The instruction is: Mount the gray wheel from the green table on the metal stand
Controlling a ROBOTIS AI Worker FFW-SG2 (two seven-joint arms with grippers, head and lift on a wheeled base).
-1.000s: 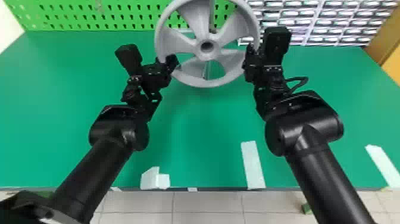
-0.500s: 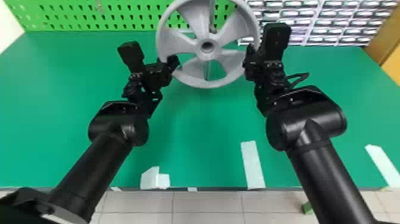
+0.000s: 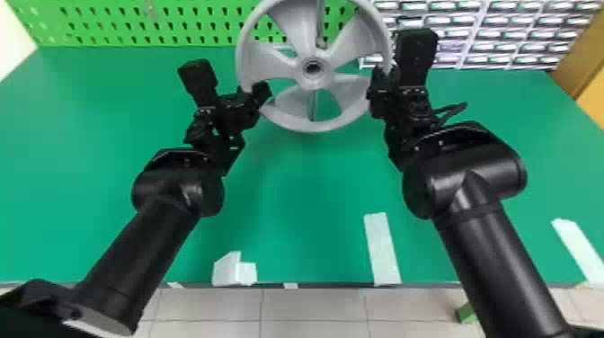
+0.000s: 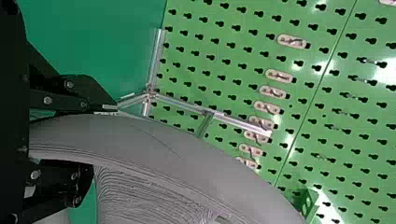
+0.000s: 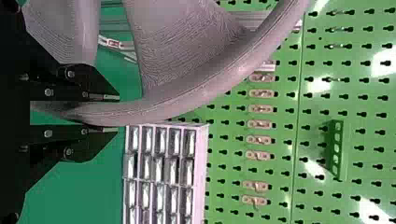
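Wheel, head view: the gray five-spoke wheel (image 3: 265,65) is upright between the two arms, its hub facing the camera, above the far part of the green desk (image 3: 310,193).
Left gripper, head view: the black left gripper (image 3: 258,93) is at the wheel's lower left rim.
Right gripper, head view: the black right gripper (image 3: 381,85) is at the rim's right side, a little higher.
Stand, head view: slim bars of the metal stand (image 3: 321,24) show behind the wheel, between its spokes; contact between them cannot be told.
Backdrop, head view: a green perforated panel (image 3: 112,22) is at the back, with a white rack of small compartments (image 3: 478,46) at the right.
Left grip, left wrist view: the left gripper (image 4: 105,139) has its fingers well parted, closed onto the thick rim between them.
Right grip, right wrist view: the right gripper (image 5: 118,114) has its fingers close together, with the rim pinched in the narrow gap.
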